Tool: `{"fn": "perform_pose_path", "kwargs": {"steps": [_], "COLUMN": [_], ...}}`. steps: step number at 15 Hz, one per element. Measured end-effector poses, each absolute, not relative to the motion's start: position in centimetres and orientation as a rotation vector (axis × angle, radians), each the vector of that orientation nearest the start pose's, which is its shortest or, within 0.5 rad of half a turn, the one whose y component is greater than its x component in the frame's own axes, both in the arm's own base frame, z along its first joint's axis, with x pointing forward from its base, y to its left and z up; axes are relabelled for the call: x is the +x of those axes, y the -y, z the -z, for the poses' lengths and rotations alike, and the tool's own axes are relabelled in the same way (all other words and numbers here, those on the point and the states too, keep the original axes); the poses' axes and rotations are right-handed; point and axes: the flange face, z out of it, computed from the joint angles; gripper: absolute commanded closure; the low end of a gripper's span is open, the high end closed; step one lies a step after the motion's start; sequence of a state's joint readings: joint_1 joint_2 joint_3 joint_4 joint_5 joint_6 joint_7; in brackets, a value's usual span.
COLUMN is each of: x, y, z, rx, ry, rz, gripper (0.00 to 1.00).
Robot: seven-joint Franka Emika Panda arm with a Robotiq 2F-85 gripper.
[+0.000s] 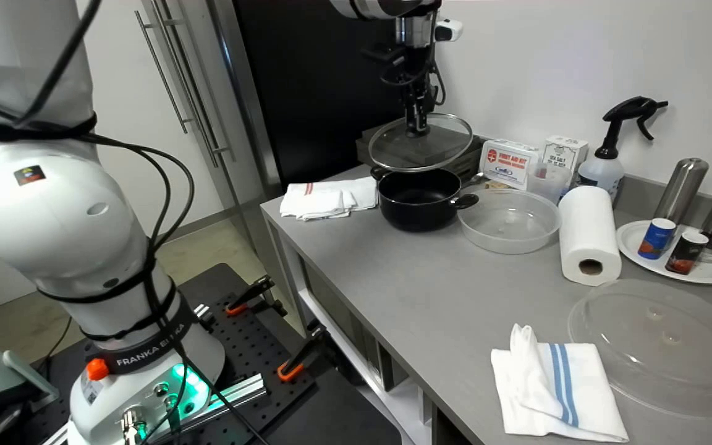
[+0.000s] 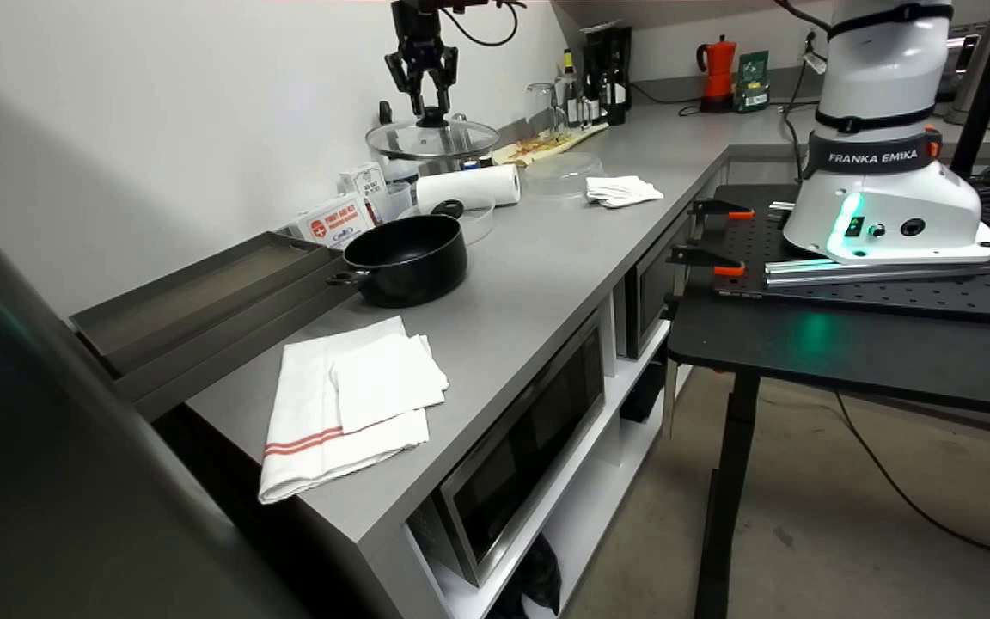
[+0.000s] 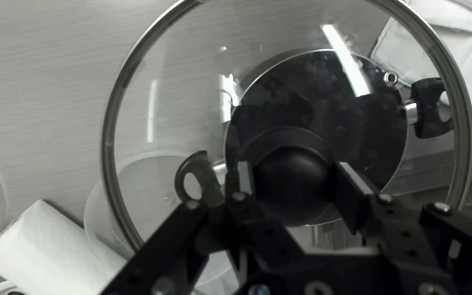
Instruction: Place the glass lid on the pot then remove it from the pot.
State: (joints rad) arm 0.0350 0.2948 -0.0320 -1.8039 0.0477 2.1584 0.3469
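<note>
Gripper (image 2: pixel 430 110) is pinching the glass lid (image 1: pixel 424 149) by its knob (image 3: pixel 294 184); lid is hanging above the pot (image 1: pixel 419 208), apart from it, upper middle in an exterior view. Placing or removing, can't tell; if placing, next move is calling for centring, then lowering.

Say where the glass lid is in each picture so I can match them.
In an exterior view, the glass lid is above centre, slightly right; the paper roll lies to its lower right.
In an exterior view, the glass lid is left of centre, near the top; the paper roll lies below, slightly right.
In the wrist view, the glass lid spans the middle; the paper roll is lower left.
Shared landmark: the paper roll.
</note>
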Motion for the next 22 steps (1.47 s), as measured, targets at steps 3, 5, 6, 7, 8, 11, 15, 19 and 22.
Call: {"fn": "perform_pose_path", "kwargs": {"steps": [3,5,6,7,8,11,15,19,22], "x": [65.6,66.8,67.4,68.0,68.5,70.2,71.9,73.4,74.3], "y": [-4.7,-6.1,-6.5,-6.8,-7.0,-7.5,-8.0,-8.6,-8.8], "z": [-37.6,-36.6,-36.1,-35.5,-34.9,-32.8,-29.5,-27.3,-26.4], "rx": [-3.073,-3.091,-3.099,-3.107,-3.113,-3.126,-3.142,-3.151,-3.155], "ry": [-0.538,-0.541,-0.547,-0.553,-0.557,-0.577,-0.596,-0.589,-0.587], "rz": [0.047,0.02,0.006,-0.011,-0.028,-0.083,-0.153,-0.185,-0.196], "gripper": [0.75,0.75,0.75,0.75,0.75,0.75,0.75,0.75,0.75]}}
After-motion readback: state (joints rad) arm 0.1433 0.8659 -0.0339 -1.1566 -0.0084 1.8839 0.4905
